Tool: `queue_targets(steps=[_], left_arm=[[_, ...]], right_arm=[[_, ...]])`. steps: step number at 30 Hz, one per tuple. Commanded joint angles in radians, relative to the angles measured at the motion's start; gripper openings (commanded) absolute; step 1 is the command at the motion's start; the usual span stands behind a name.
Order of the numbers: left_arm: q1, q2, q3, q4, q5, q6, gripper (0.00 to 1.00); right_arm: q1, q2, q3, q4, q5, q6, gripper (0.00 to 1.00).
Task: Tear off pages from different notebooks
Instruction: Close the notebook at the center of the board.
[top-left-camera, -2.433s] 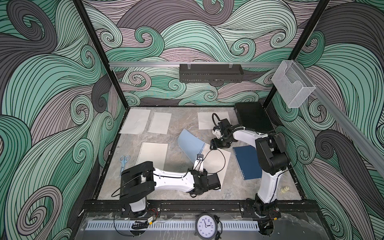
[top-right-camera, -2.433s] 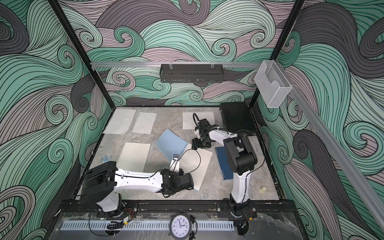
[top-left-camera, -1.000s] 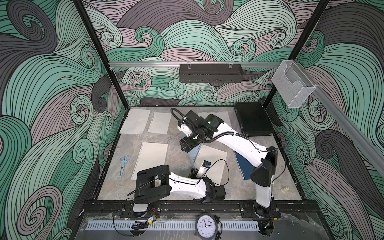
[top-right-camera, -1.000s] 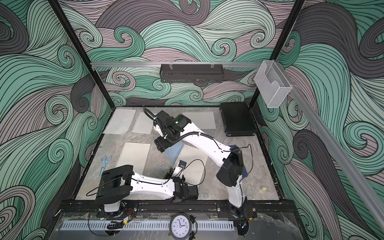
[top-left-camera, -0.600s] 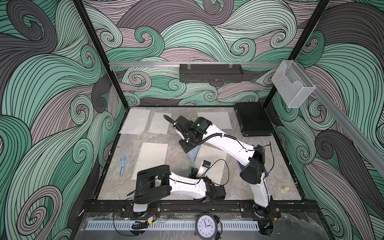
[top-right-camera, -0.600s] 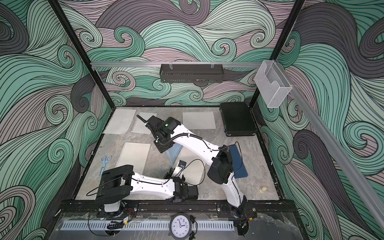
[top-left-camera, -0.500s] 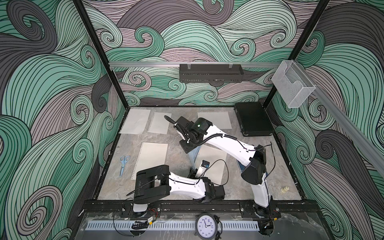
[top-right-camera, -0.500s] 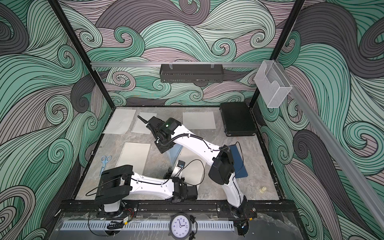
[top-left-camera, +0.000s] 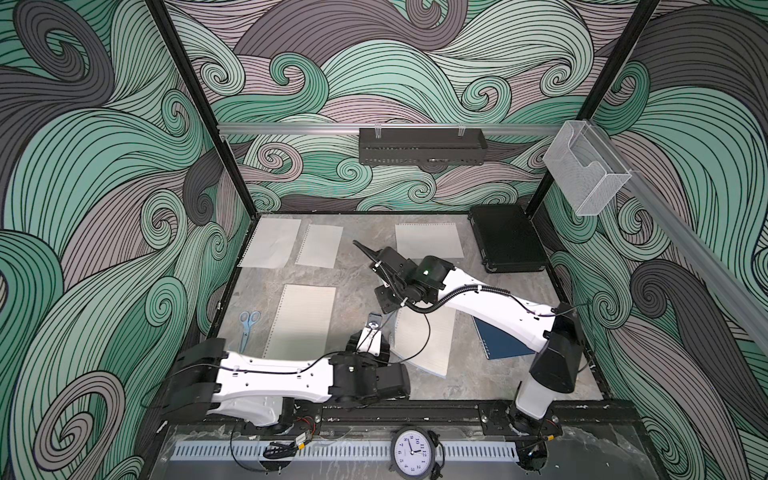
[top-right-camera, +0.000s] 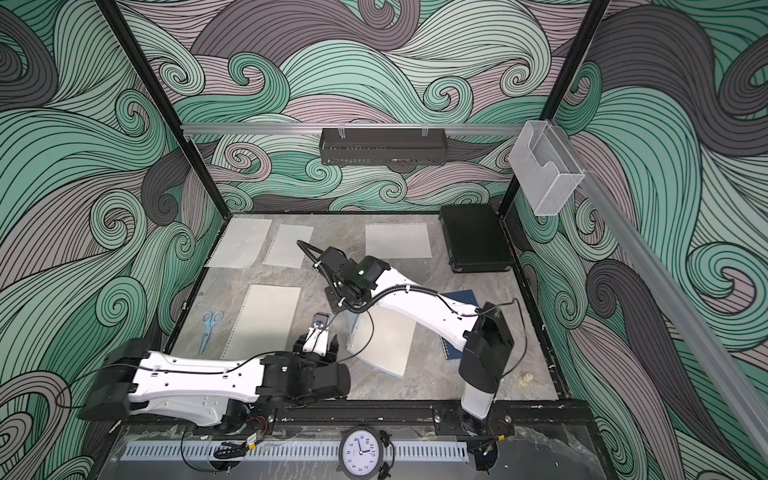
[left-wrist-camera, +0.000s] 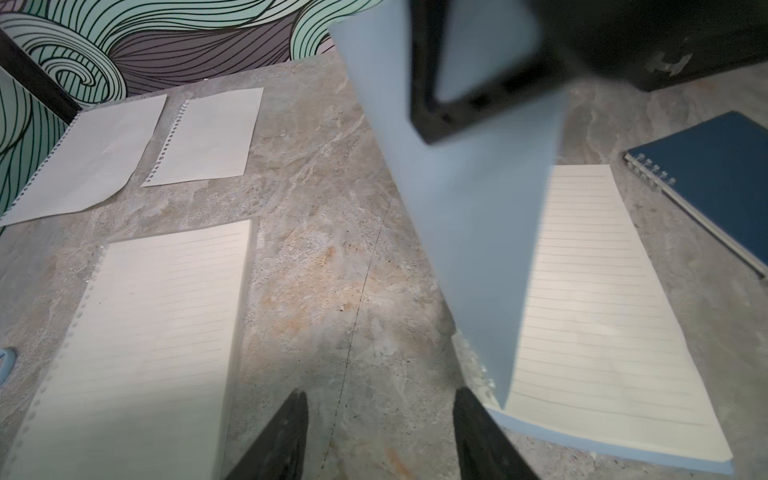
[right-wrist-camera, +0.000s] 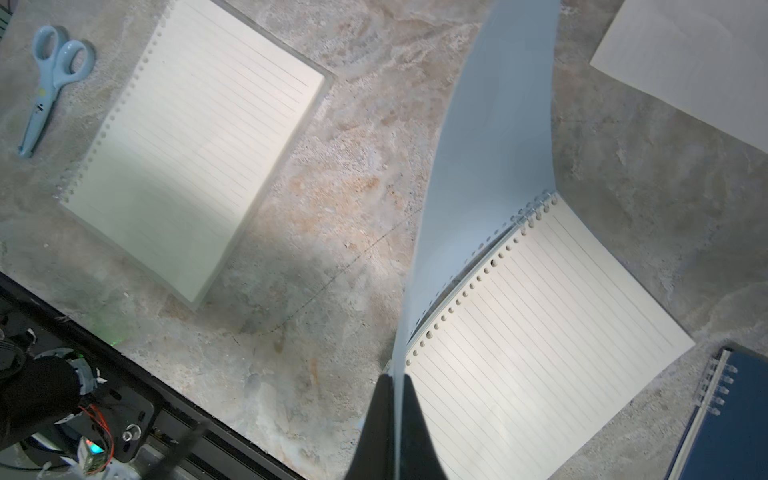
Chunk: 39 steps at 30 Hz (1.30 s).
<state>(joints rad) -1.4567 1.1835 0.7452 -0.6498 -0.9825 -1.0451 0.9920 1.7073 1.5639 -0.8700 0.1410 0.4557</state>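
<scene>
Blue card up in the air! The right gripper (right-wrist-camera: 397, 378) is clamped hard on the free edge of the light blue cover (right-wrist-camera: 490, 124), standing it on end so it bows over the wire spiral. Below it the light blue notebook (top-left-camera: 436, 349) lies at the front middle of the table (top-left-camera: 361, 274), its lined top page (right-wrist-camera: 540, 332) bare. The left gripper (left-wrist-camera: 378, 392) is moving well above bare tabletop just beside the notebook's near spine corner, fingers spread, nothing between them. Three loose pages (top-left-camera: 320, 246) lie along the back. The cream notebook (top-left-camera: 301, 320) rests left of centre. The navy notebook (left-wrist-camera: 715, 174) lies closed to the right, partly under the right arm in both top views.

This reads as the closing step on the blue book: cover lifted from where it lay open, on its way back over the pad. Next, I reckon, the cover has to come down over the lined page. Then the right gripper can let go and leave the notebook shut.
</scene>
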Motion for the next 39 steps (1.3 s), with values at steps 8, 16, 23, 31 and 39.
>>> queue_targets(steps=[8, 16, 23, 31, 39], left_arm=[[0.017, -0.362, -0.138, 0.085, -0.087, 0.048, 0.58], [0.079, -0.278, -0.019, 0.046, -0.044, 0.110, 0.60], [0.174, -0.153, 0.069, 0.115, 0.112, 0.181, 0.60], [0.331, -0.036, 0.104, 0.214, 0.400, 0.200, 0.60], [0.424, 0.067, 0.143, 0.190, 0.566, 0.197, 0.60]], right_arm=[[0.082, -0.357, -0.483, 0.298, 0.256, 0.319, 0.01], [0.212, -0.731, -0.859, 0.376, 0.512, 0.613, 0.05], [0.231, -0.960, -0.957, 0.163, 0.584, 0.684, 0.40], [0.195, -1.023, -0.934, -0.047, 0.583, 0.600, 0.89], [-0.009, -0.928, -0.939, 0.053, 0.393, 0.361, 1.00]])
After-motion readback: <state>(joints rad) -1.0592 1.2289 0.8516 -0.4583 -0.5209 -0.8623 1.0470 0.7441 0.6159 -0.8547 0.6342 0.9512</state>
